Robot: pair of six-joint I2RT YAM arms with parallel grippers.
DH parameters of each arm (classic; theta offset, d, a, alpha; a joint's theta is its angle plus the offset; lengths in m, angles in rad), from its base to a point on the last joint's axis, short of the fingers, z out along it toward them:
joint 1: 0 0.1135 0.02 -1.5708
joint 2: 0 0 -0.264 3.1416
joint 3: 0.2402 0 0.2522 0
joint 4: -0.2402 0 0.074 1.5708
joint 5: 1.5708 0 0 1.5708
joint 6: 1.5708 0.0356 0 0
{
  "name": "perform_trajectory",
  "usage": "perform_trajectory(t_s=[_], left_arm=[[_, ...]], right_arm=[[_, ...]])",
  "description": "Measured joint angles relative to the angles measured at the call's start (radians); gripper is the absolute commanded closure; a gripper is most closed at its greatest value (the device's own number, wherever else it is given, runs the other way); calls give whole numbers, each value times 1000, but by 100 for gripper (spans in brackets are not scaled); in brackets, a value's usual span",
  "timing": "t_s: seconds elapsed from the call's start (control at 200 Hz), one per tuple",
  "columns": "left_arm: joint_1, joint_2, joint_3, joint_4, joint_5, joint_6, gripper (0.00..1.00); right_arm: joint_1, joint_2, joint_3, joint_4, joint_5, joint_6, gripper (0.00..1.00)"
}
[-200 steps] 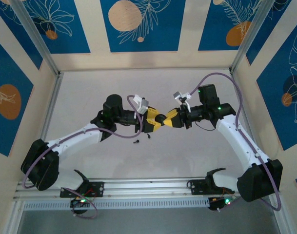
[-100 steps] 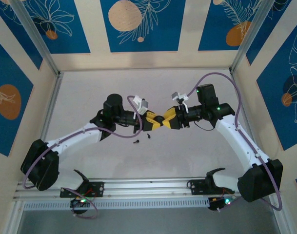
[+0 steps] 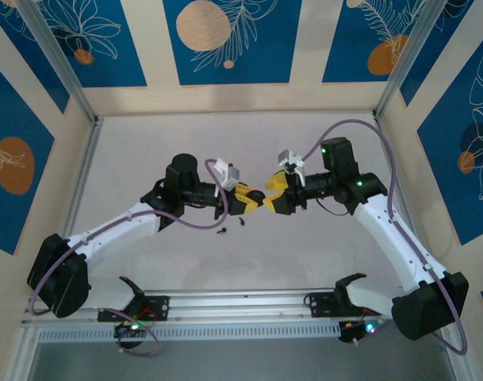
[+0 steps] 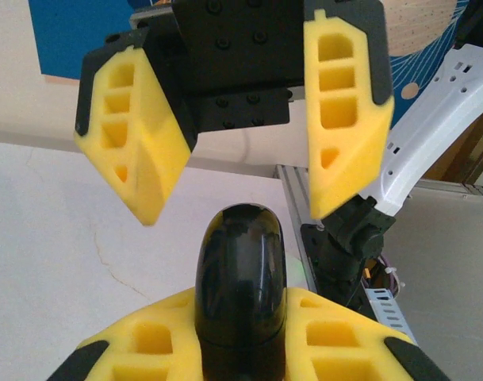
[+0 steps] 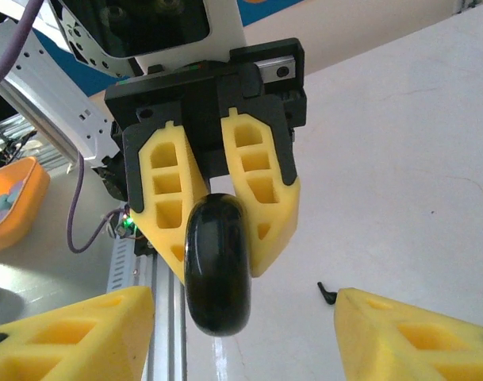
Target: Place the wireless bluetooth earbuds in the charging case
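Your left gripper (image 3: 254,199) is clamped on the black charging case (image 4: 241,290). It grips the lower part, leaves the rounded end sticking out, and holds the case clear of the table (image 3: 130,151). Your right gripper (image 3: 270,196) faces that rounded end with its jaws spread, one finger on either side of the case and gripping nothing. Draw the right arm straight back from the case so neither finger clips it. Two black earbuds (image 3: 223,231) lie on the table just below the case, toward the arm bases. The case looks closed, so it probably needs opening next. Hold it steady, because the glossy shell could slip.
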Motion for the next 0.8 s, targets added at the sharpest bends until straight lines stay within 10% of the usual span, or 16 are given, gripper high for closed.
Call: perform_trajectory(t_s=[0.145, 0.455, 0.8], left_arm=[[0, 0, 0, 0, -5, 0, 85], [0, 0, 0, -13, -26, 0, 84], [1, -2, -2, 13, -27, -22, 54]], right_arm=[[23, 30, 21, 2, 10, 2, 41], [43, 72, 52, -12, -10, 3, 80], [43, 74, 58, -36, -5, -45, 85]])
